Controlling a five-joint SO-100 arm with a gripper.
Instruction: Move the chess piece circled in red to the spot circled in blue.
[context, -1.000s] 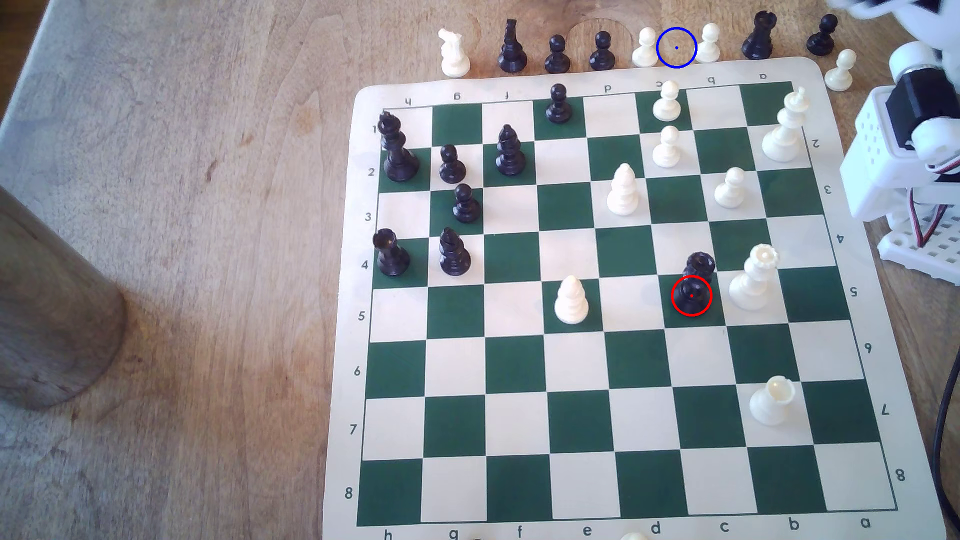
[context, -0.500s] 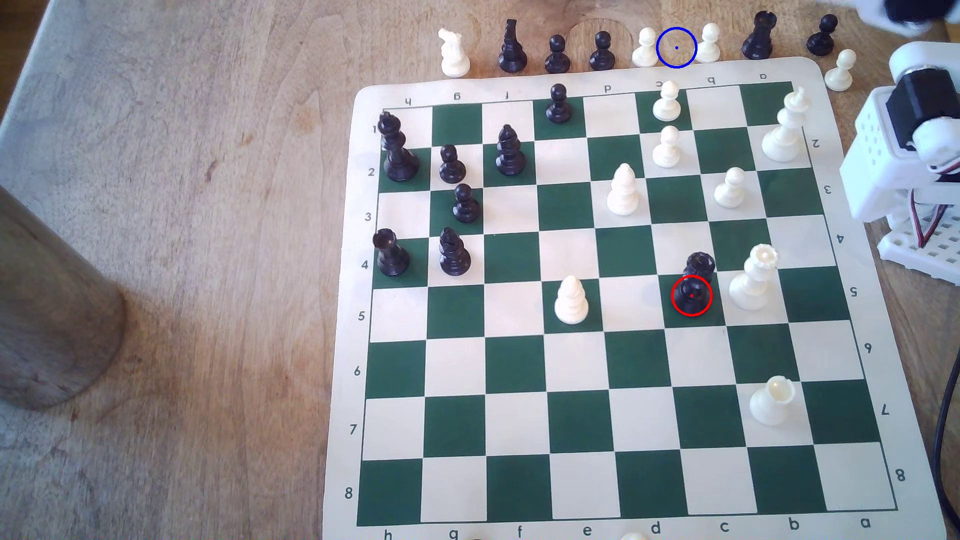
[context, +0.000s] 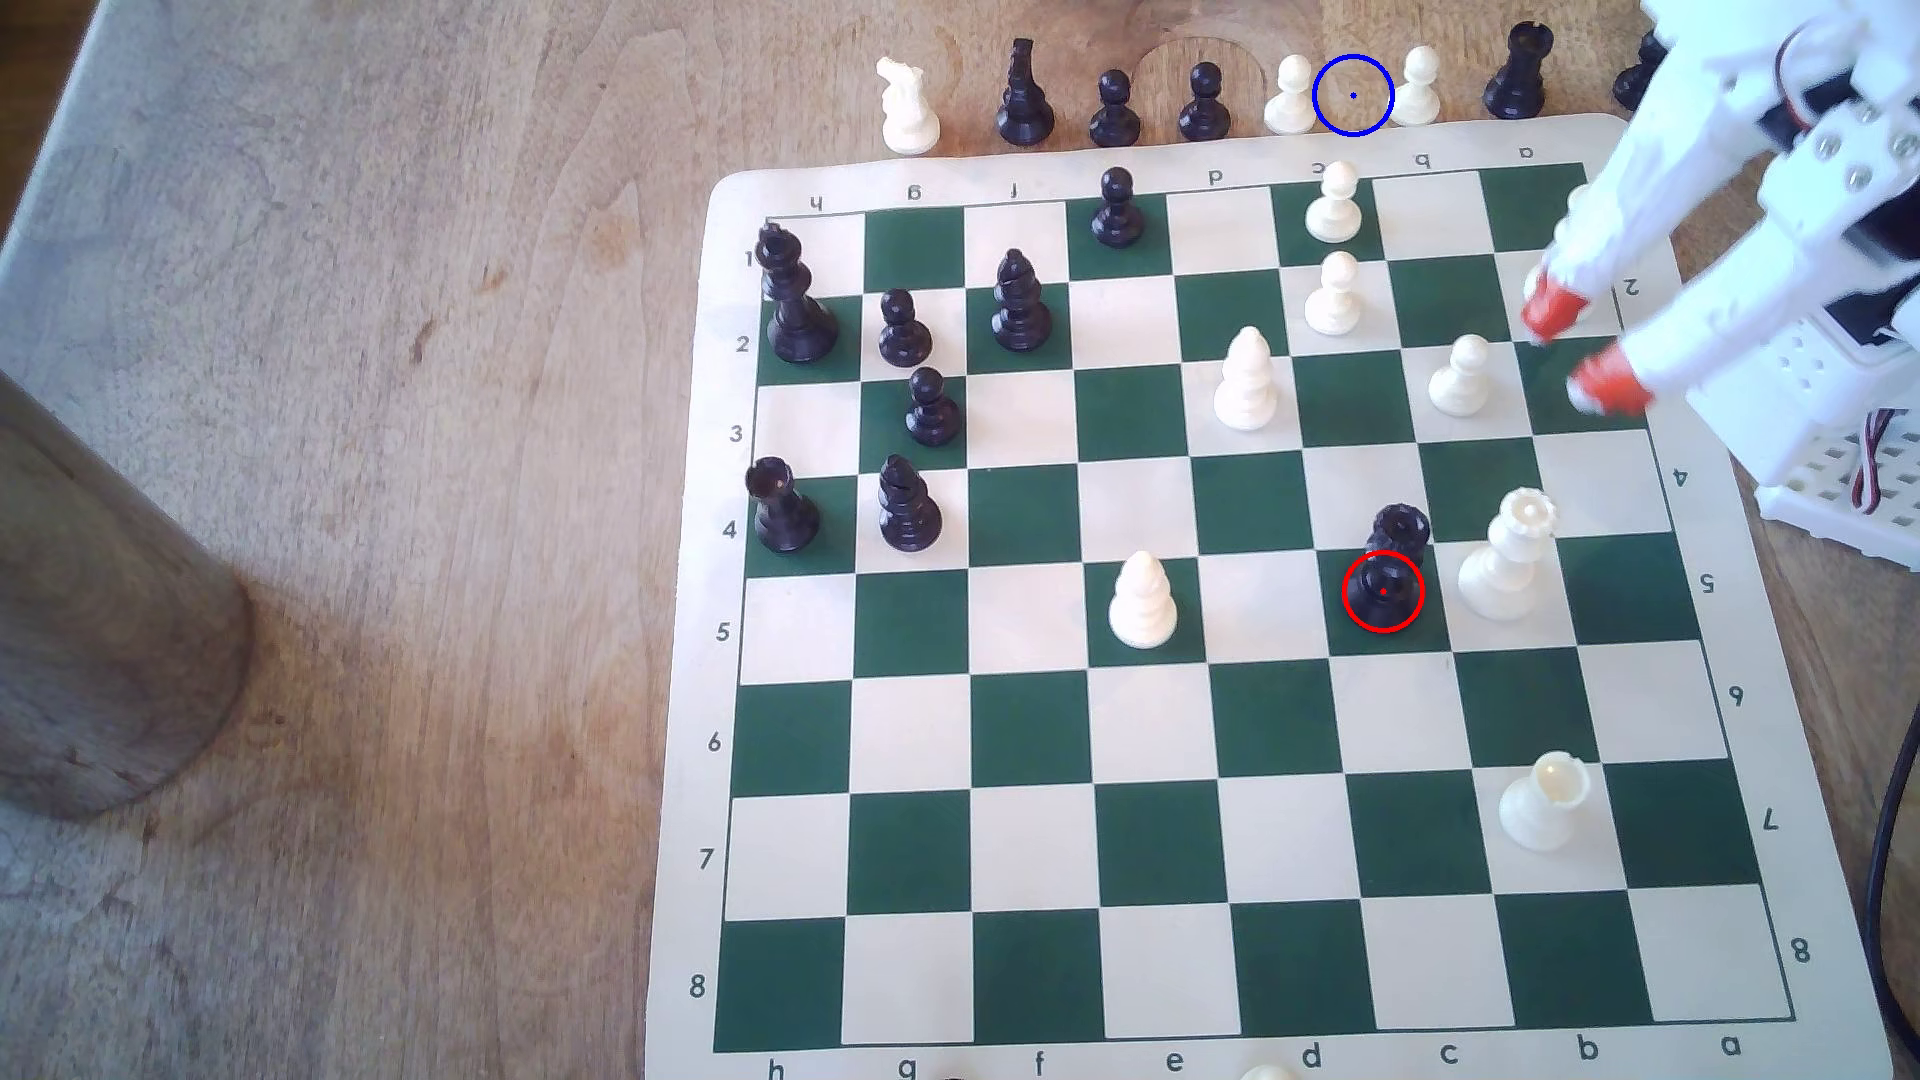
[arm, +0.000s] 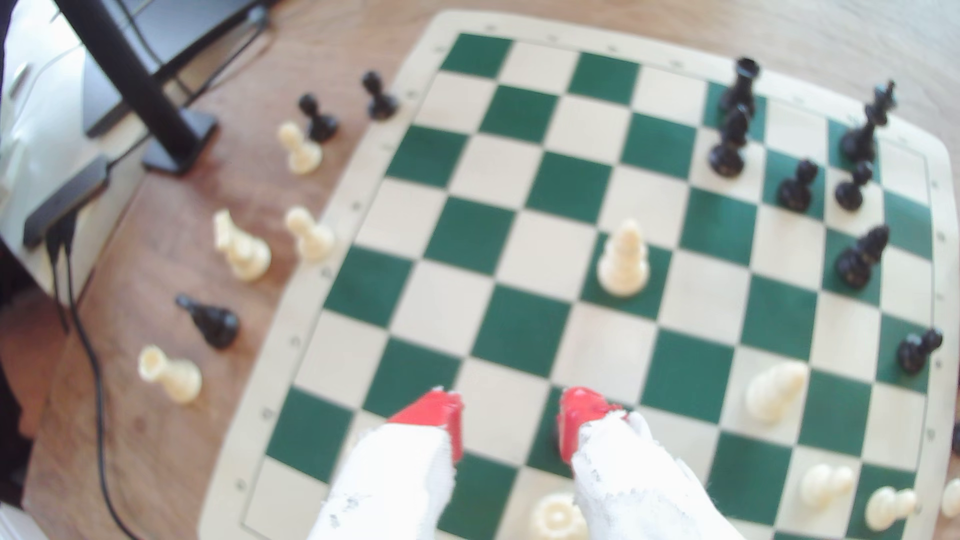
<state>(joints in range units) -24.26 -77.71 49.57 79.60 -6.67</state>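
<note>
One white queen (context: 1509, 561) crowds the black queen (context: 1387, 571) — claw (context: 1579, 348) spread, empty, well apart.

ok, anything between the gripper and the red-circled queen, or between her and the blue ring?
Gripper is open above the board's corner on the exterior view's right; no piece stands on the squares between it and the black queen. A white queen stands right beside her. Toward the blue ring, two white pawns stand nearly in line, and two more white pawns flank it.
</note>
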